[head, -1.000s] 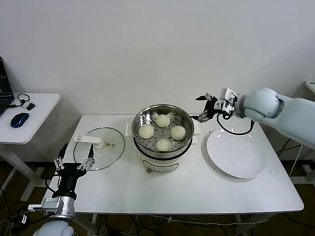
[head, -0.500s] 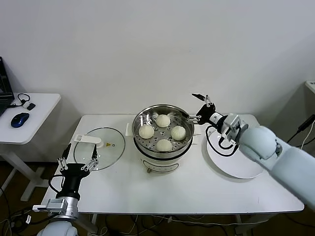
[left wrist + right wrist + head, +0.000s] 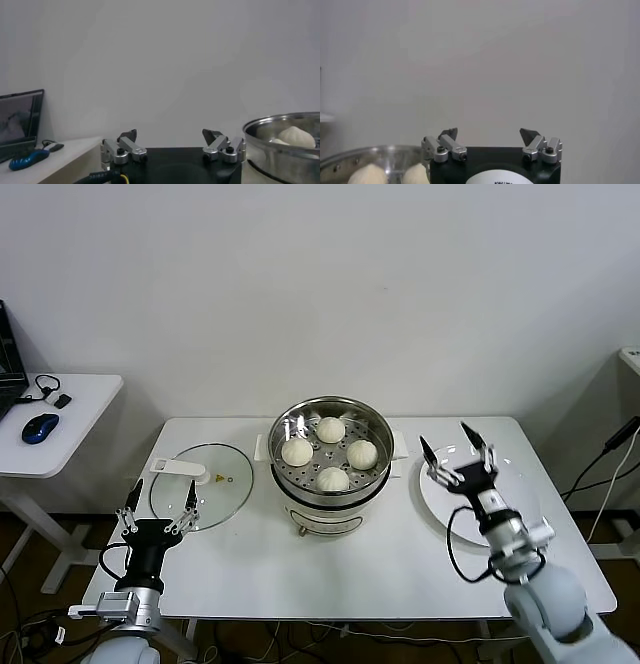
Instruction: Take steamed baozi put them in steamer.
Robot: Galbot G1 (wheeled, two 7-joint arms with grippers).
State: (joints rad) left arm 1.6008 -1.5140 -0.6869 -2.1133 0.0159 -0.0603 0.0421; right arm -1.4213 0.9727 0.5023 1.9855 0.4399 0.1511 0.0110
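Observation:
Several cream-white baozi [image 3: 331, 454] lie on the perforated tray inside the shiny steel steamer [image 3: 377, 430] at the table's middle. My right gripper [image 3: 456, 447] is open and empty, pointing level toward the back wall, high over the white plate [image 3: 515, 514], to the right of the steamer. My left gripper [image 3: 160, 495] is open and empty near the table's front left, beside the glass lid [image 3: 215, 484]. The left wrist view shows the steamer rim [image 3: 280, 131] with a bun [image 3: 296, 136] inside. The right wrist view shows two buns [image 3: 367, 175] in the steamer.
The flat glass lid with a white handle [image 3: 178, 468] lies left of the steamer. The white plate holds nothing. A side table at far left carries a blue mouse [image 3: 40, 426] and a laptop [image 3: 20, 120].
My right arm has swung back from beside the steamer's rim to high over the plate, its gripper now pointing level toward the back wall. The left gripper has shifted slightly. The buns have not moved.

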